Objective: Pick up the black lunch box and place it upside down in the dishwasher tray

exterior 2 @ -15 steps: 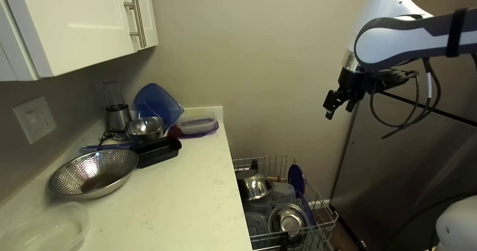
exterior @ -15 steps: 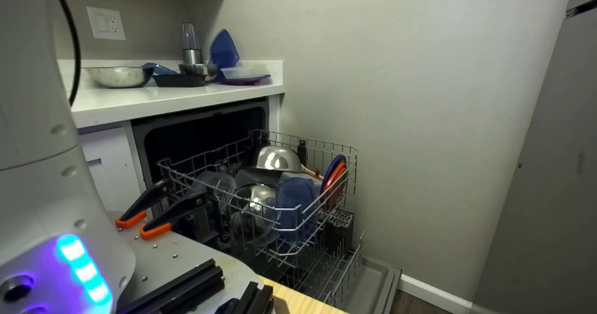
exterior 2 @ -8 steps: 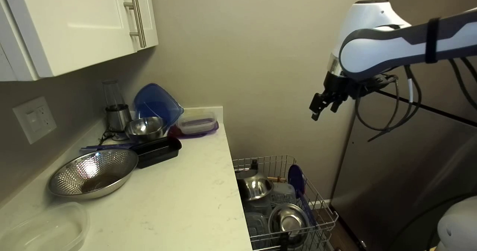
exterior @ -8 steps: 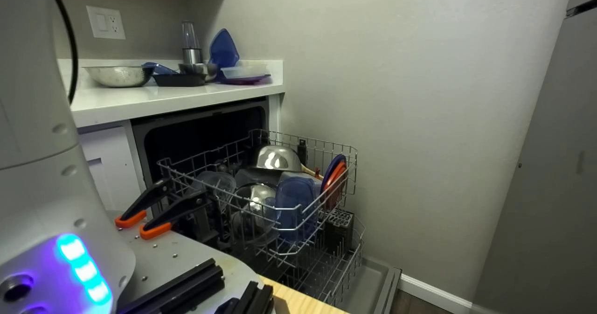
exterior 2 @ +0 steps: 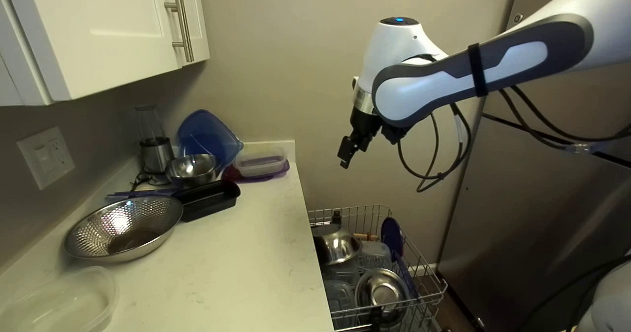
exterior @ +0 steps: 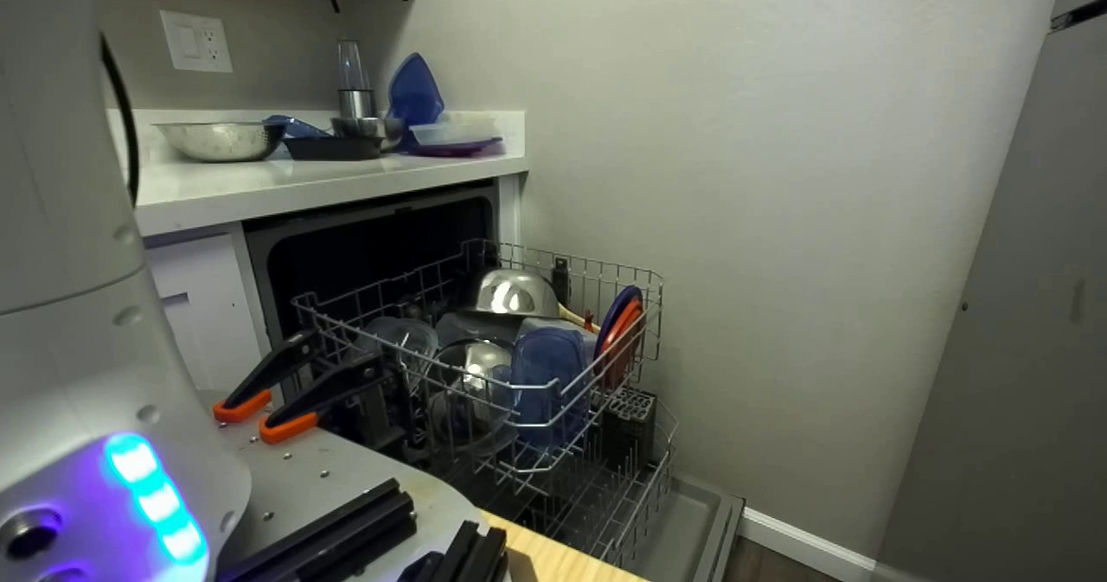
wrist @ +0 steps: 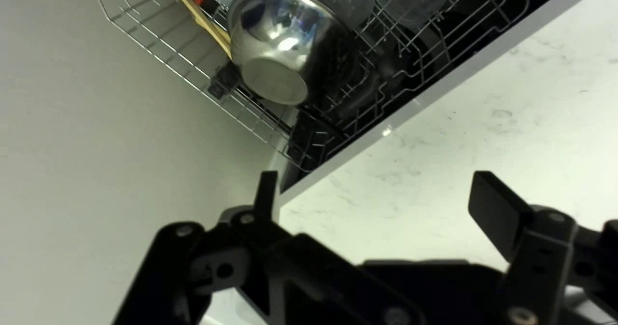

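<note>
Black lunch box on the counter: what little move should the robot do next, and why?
Maybe glide the pincer high over the counter toward the black lunch box. The pincer is open and holds nothing, and in an exterior view it hangs off to one side of the box. The steel colander sits close to the box, so coming in low could bump it.

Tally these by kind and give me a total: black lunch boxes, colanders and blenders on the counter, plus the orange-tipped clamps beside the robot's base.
Black lunch box: 1
Colander: 1
Blender: 1
Orange-tipped clamps: 2
Total: 5
</note>
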`<state>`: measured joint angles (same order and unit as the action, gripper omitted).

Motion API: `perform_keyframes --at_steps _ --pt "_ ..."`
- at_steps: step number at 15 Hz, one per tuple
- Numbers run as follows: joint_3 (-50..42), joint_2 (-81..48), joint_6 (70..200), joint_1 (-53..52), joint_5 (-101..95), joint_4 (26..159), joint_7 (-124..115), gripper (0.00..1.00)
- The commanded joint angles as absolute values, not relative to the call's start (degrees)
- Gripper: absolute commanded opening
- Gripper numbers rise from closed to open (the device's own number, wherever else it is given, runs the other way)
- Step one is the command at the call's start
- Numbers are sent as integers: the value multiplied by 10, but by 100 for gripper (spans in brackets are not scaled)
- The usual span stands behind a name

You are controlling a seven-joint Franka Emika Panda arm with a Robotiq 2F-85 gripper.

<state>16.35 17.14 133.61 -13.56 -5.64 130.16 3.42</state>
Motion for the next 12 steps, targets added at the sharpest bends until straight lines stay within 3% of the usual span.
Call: perform_keyframes --at_steps 1,8,12 --pt "157 90 1362 -164 -49 1237 126 100" --pt "162 6 1370 -180 -30 1152 327 100" --pt "166 6 1361 -176 -22 1153 313 100"
